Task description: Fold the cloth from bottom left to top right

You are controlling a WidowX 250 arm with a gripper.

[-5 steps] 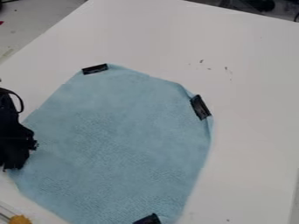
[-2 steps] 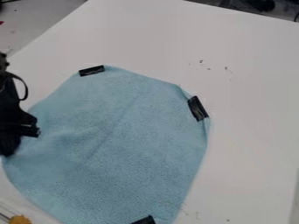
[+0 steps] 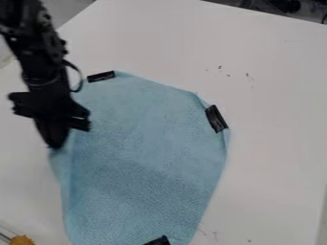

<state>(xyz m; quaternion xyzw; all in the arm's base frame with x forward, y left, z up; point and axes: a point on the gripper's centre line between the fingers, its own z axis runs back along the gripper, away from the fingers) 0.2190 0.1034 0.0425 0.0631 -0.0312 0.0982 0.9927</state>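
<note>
I have the gripper pinched on the left edge of the cloth, which lies on the white table; the fold looks barely begun; next I should carry that edge across toward the top right and release.

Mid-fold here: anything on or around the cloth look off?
Only small dark marks on the white table, past the cloth's upper-right side, maybe scuffs or crumbs; I can't tell which. The cloth's left side is bunched at the gripper, which fits the fold. I see no spill or tear.
</note>
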